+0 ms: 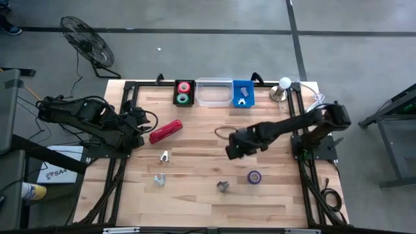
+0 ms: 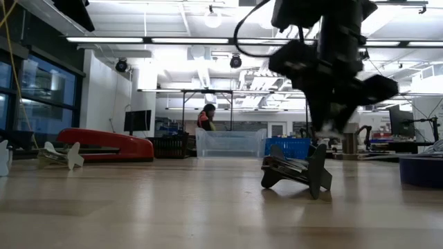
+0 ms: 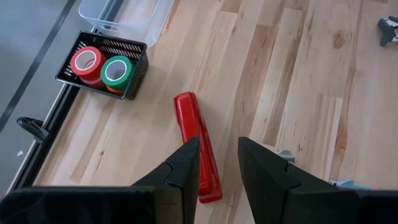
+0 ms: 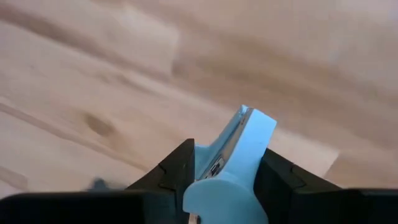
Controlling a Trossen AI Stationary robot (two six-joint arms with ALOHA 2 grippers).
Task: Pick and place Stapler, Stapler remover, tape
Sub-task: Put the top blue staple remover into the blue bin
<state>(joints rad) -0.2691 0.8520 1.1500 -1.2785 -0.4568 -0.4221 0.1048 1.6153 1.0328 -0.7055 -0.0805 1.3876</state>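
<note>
Left gripper (image 3: 217, 165) fingers open narrowly, hovering over the near end of the stapler (image 3: 196, 144); its long axis runs straight ahead on the worktop (image 1: 195, 195). Right gripper (image 4: 227, 168) is clamped on a light-blue staple remover (image 4: 233, 165), mid-worktop.

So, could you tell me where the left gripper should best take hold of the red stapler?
Probably across the stapler's narrow middle, coming straight down from above. It lies flat on the table, long and slim, both long sides free. The open left gripper hangs over its near end, fingers roughly straddling its width.
</note>
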